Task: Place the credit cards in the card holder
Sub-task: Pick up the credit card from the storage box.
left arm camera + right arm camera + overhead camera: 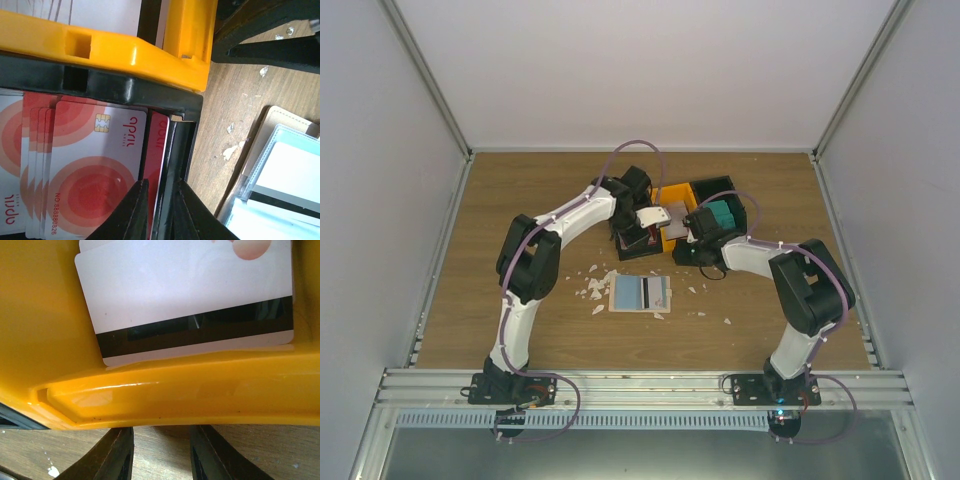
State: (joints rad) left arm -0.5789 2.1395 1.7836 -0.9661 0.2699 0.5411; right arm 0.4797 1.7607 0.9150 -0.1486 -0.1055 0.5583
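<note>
Red-and-white credit cards (85,170) lie stacked in a black bin (125,87). One red card (159,145) stands on edge against the bin's right wall. My left gripper (162,200) is narrowed around that upright card, with the wall also between its fingers. The beige card holder (278,116) lies open on the table to the right, striped cards in its clear pockets; from above the card holder (640,293) is in front of the bins. My right gripper (161,452) stands open over bare wood beside the orange bin (165,390), which holds a pale card (185,287). Teal cards (722,213) fill another black bin.
The joined orange bin (678,195) and black bins (732,185) sit mid-table, both arms crowding over them. White scraps (592,285) are scattered left of the card holder and a few to its right. Grey walls enclose the table on three sides.
</note>
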